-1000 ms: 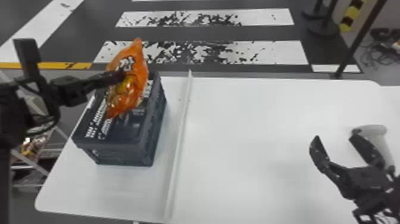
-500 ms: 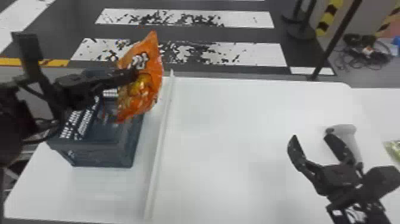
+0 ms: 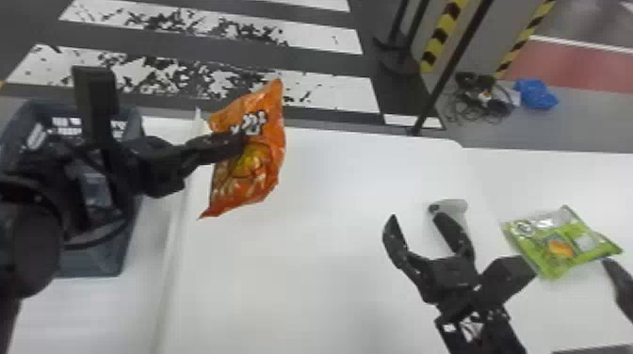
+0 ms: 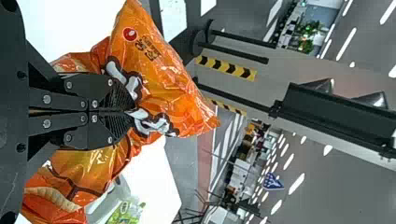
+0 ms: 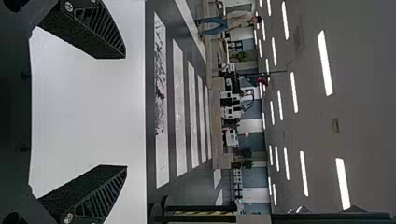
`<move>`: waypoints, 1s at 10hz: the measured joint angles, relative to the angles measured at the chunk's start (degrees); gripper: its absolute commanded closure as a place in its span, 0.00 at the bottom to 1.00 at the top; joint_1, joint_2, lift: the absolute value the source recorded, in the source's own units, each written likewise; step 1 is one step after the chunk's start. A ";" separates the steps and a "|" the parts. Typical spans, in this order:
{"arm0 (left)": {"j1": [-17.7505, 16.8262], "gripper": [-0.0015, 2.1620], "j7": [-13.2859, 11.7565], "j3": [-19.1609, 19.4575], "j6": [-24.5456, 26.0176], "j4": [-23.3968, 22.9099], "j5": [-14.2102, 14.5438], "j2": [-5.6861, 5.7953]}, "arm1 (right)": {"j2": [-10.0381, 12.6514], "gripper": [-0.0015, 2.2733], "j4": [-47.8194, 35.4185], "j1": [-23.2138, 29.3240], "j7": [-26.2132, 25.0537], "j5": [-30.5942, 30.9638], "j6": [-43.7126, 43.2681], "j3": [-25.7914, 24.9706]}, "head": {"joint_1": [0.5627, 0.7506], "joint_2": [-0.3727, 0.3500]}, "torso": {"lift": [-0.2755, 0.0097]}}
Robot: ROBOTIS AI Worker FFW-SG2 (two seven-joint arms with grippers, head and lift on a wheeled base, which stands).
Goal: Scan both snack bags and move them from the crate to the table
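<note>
Now, our left gripper (image 4: 132, 112) has swung the orange bag (image 3: 268, 164) past the crate (image 3: 94, 261), jaws clamped on it, toward the middle of the worktop (image 3: 306, 282) | right gripper (image 3: 416, 217): jaws apart, green bag (image 3: 563, 242) nearby | scanning likely next

The left arm (image 3: 30, 247) hides much of the crate (image 3: 96, 264) from us, its contents unclear; the right gripper (image 3: 416, 217) covers part of the scanner (image 3: 456, 206).
</note>
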 measured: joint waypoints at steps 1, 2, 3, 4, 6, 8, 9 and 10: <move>-0.09 0.99 1.18 -3.37 -1.82 3.15 -1.91 -1.10 | -0.02 0.04 -0.18 0.15 0.00 -0.09 0.11 -0.27 | 0.70 0.12 | 0.66; -0.54 0.99 2.94 -6.66 -3.75 7.06 -3.72 -2.08 | -0.02 0.04 -0.26 0.26 0.00 -0.13 0.15 -0.45 | 0.70 0.07 | 0.66; -1.04 0.99 3.98 -9.43 -6.90 11.63 -4.92 -3.12 | -0.02 0.04 -0.28 0.33 0.00 -0.28 0.19 -0.64 | 0.70 0.03 | 0.66; -1.85 0.99 5.15 -12.08 -11.03 16.82 -5.38 -4.07 | -0.02 0.04 -0.28 0.36 0.00 -0.60 0.29 -0.90 | 0.70 0.03 | 0.66; -3.50 0.93 7.17 -17.16 -18.55 26.52 -6.37 -5.01 | 0.01 0.04 0.02 0.34 0.00 -0.80 0.34 -1.08 | 0.70 0.03 | 0.66; -4.39 0.11 9.06 -19.19 -22.89 32.26 -6.87 -5.08 | 0.07 0.04 0.32 0.32 0.00 -0.92 0.34 -0.93 | 0.70 0.03 | 0.66; -4.43 0.00 9.22 -19.38 -24.16 32.97 -6.62 -5.08 | 0.07 0.04 0.33 0.32 0.00 -1.03 0.34 -0.93 | 0.70 0.03 | 0.66; -4.39 0.01 8.99 -19.34 -25.15 33.08 -6.52 -5.08 | 0.07 0.04 0.33 0.32 0.00 -1.07 0.34 -0.88 | 0.70 0.03 | 0.66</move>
